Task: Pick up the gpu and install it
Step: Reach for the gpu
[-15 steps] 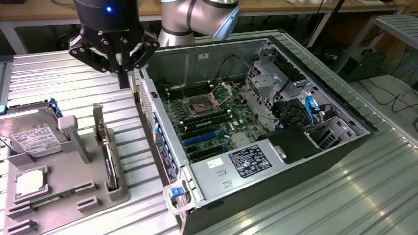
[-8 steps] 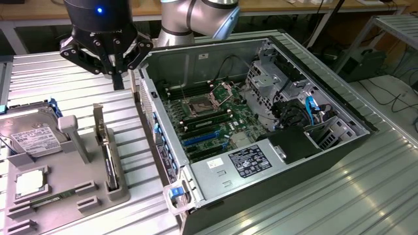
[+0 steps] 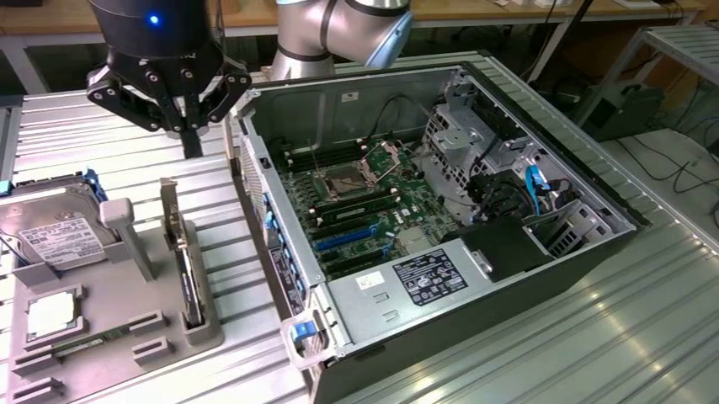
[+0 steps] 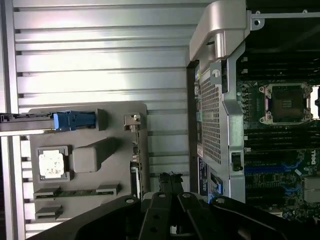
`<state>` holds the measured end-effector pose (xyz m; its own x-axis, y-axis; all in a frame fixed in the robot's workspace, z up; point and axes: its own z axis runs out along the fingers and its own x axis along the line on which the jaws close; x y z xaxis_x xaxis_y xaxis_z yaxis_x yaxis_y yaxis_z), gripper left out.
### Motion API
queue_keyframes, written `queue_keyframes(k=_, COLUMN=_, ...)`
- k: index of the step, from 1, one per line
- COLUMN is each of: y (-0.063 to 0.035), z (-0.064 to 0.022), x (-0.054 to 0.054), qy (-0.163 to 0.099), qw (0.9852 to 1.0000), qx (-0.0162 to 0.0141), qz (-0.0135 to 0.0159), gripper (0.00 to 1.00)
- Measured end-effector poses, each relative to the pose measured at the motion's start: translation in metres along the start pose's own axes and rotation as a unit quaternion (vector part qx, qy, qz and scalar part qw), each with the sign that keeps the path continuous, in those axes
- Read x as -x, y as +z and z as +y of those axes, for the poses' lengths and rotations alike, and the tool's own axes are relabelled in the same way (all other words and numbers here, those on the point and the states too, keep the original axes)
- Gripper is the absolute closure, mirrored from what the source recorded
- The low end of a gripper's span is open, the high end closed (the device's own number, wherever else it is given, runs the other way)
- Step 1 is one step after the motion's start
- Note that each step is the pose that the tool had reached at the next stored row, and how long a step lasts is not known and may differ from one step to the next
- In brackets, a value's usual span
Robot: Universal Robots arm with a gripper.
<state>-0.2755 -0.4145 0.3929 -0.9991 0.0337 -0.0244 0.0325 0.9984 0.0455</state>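
The gpu stands on its edge in a slot of the grey holder tray, its silver bracket at the far end. From the wrist it appears edge-on as a thin card. My gripper hangs in the air above the table, between the tray and the case wall. Its black fingers are pressed together with nothing between them. In the wrist view the gripper sits just off the near end of the card, apart from it. The open computer case shows its motherboard with blue slots.
On the tray lie a silver hard drive with a blue clip, a square processor and a green memory stick. The case wall rises close beside the tray. Ribbed metal table surrounds everything.
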Motion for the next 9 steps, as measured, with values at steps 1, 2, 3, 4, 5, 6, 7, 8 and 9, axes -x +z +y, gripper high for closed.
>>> queue_keyframes(k=1, y=-0.0001, z=-0.0002, x=-0.001, qy=-0.001, qw=1.0000, qx=0.0000, qz=0.0001, gripper=0.89)
queue_keyframes(k=2, y=-0.0001, z=-0.0004, x=-0.003, qy=-0.001, qw=1.0000, qx=0.0000, qz=0.0001, gripper=0.89)
queue_keyframes(k=3, y=-0.0001, z=-0.0006, x=-0.004, qy=-0.002, qw=1.0000, qx=0.0000, qz=0.0001, gripper=0.89)
queue_keyframes(k=4, y=-0.0002, z=-0.0009, x=-0.006, qy=-0.002, qw=1.0000, qx=0.0000, qz=0.0001, gripper=0.89)
queue_keyframes(k=5, y=-0.0002, z=-0.0011, x=-0.007, qy=-0.003, qw=1.0000, qx=0.0001, qz=0.0001, gripper=0.89)
queue_keyframes(k=6, y=-0.0003, z=-0.0013, x=-0.009, qy=-0.003, qw=1.0000, qx=0.0001, qz=0.0002, gripper=0.89)
queue_keyframes(k=7, y=-0.0003, z=-0.0015, x=-0.010, qy=-0.004, qw=1.0000, qx=0.0001, qz=0.0002, gripper=0.89)
queue_keyframes(k=8, y=-0.0004, z=-0.0016, x=-0.011, qy=-0.004, qw=1.0000, qx=0.0001, qz=0.0002, gripper=0.89)
queue_keyframes(k=9, y=-0.0004, z=-0.0017, x=-0.012, qy=-0.004, qw=1.0000, qx=0.0001, qz=0.0002, gripper=0.89)
